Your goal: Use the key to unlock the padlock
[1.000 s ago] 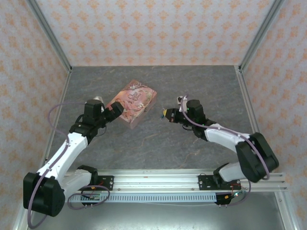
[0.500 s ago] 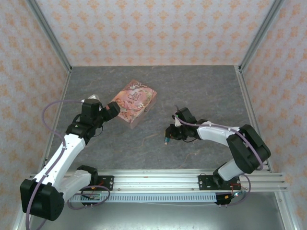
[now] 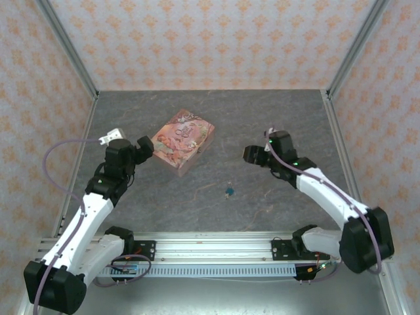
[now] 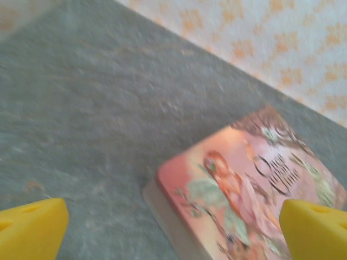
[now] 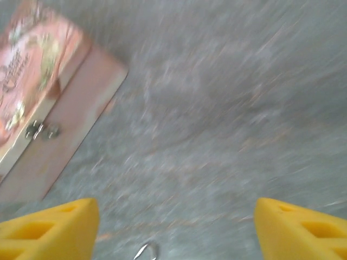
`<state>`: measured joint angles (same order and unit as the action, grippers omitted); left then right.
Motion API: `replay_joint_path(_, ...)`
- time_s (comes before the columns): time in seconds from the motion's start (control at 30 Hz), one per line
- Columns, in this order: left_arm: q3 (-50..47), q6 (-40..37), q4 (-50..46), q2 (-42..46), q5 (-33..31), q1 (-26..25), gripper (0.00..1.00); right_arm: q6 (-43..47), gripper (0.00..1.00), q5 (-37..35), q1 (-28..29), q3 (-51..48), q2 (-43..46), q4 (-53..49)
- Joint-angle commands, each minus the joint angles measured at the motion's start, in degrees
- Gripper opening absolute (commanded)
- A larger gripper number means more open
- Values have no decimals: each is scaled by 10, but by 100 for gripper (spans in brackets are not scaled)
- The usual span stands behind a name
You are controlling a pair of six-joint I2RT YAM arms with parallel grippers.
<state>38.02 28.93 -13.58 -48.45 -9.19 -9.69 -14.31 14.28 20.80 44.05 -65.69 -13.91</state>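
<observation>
1 tiny blue-teal padlock (image 3: 229, 191) lay free on the grey tabletop (image 3: 282, 118), toward the near side, around the middle. 1 pink tin (image 3: 184, 140) sat farther off, to its left. The left gripper (image 3: 146, 146) hovered with fingers spread wide beside the tin's left end, and the right gripper (image 3: 250, 155), less widely open and empty, pointed left, well apart from the padlock.

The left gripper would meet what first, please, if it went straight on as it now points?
Most likely the pink tin, lying just ahead of the left gripper; depth is unclear.
</observation>
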Motion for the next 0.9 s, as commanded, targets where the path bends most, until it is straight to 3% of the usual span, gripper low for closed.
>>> replay_joint_path(0.0,-60,-98,142,13,-133,5,100,84,88,-115,-43,-9,49,-1)
replay_joint_path(0.07,-73,-124,175,0,-188,7,100,91,100,-154,-84,-52,77,56)
replay_joint_path(0.23,-78,-165,210,-75,-200,25,100,147,99,-204,-146,-201,109,287)
replay_joint_path(0.53,-140,-248,427,-200,-117,29,100,185,99,-143,-186,-291,-68,627)
replay_joint_path(0.77,-191,-289,574,-264,-51,44,100,200,99,-88,-190,-279,-218,744)
replay_joint_path(0.87,-205,-298,642,-322,-19,46,100,210,99,-69,-192,-244,-204,650)
